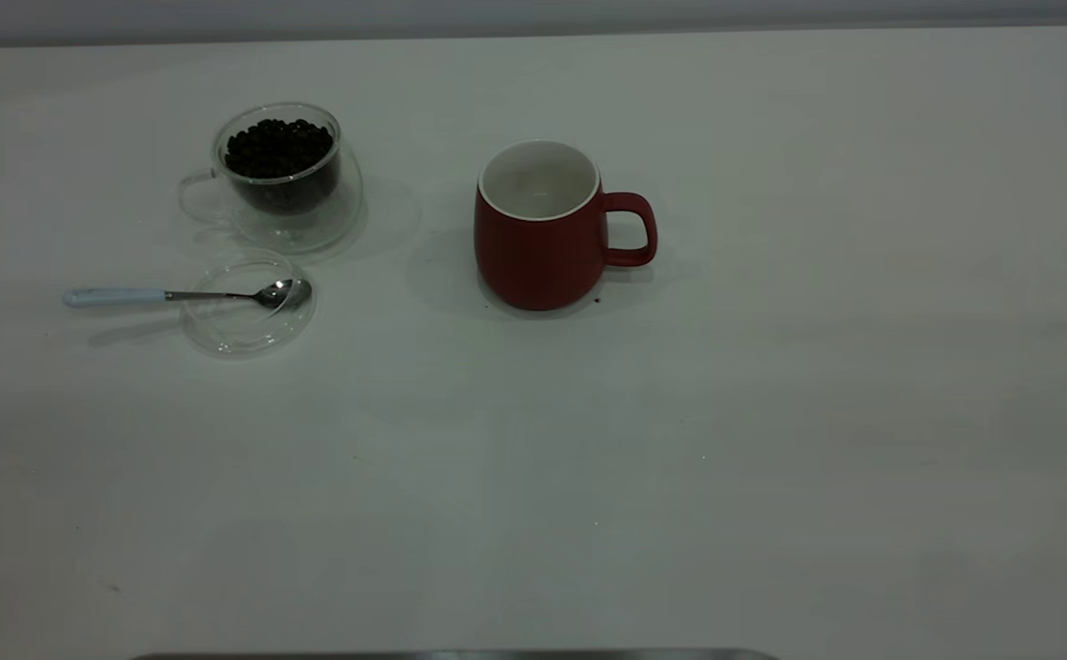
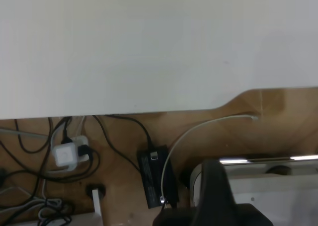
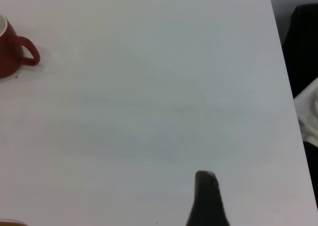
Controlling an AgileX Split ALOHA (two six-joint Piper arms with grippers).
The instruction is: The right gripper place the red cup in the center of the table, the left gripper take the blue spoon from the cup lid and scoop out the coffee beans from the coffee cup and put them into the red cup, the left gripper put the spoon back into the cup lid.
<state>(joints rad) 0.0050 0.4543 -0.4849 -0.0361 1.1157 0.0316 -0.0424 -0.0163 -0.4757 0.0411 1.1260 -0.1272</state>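
Exterior view first: one table (image 1: 772,412), big, plain and white, and on it two cups, one lid, one spoon. No arm shows in this view at all.

Biggest of the small things is the one red cup (image 1: 538,234), upright near the middle of the table, dark matte red outside, white inside and at the rim, its loop handle turned to the view's right. Nothing shows inside it. A tiny dark speck lies on the table just beside its base.

Well to its left stands the one coffee cup (image 1: 281,179), clear double-walled glass, its handle pointing to the view's left, and it holds the coffee beans (image 1: 279,149), a dark heap up near the rim.

Just in front of that glass cup lies the one cup lid (image 1: 247,304), a clear round disc, flat on the table. The one blue spoon (image 1: 185,295) rests across it: shiny bowl inside the lid at its right side, pale handle sticking out over the rim to the left.

Over to the wrist cameras. The left gripper (image 2: 213,196) hangs off the table's edge, above a floor with cables and a power brick; I cannot tell how its fingers are set. The right gripper (image 3: 206,201) is over bare table, well away from the red cup (image 3: 12,47); only one dark fingertip shows, so its finger spacing cannot be told either.
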